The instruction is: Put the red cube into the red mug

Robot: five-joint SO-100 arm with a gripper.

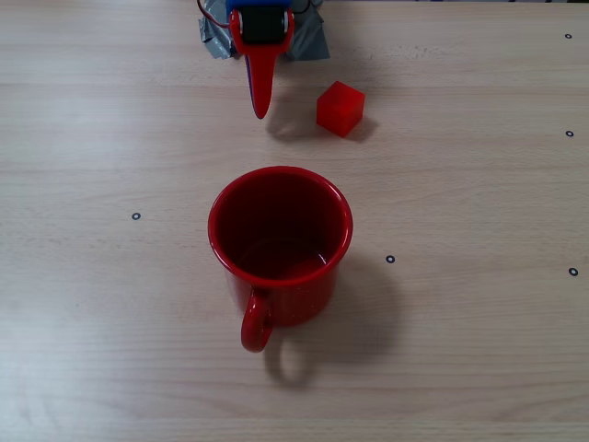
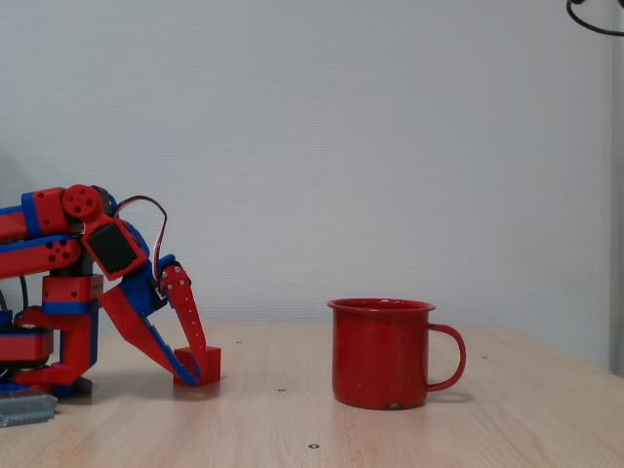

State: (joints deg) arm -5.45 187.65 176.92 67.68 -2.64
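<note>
The red cube (image 1: 340, 108) rests on the wooden table just right of my gripper (image 1: 260, 110), whose long red finger points toward the red mug (image 1: 281, 239). The cube does not sit between the fingers; a small gap separates it from the finger. From the side, my gripper (image 2: 198, 369) slants down to the tabletop and its tips overlap the red cube (image 2: 207, 363) behind them, so the tips blend into it. The red mug (image 2: 382, 353) stands upright and empty some way off, handle turned away from the arm.
The arm's base (image 2: 58, 336) sits at the table's far edge on grey tape (image 1: 308, 39). Small black marks (image 1: 390, 259) dot the light wood table.
</note>
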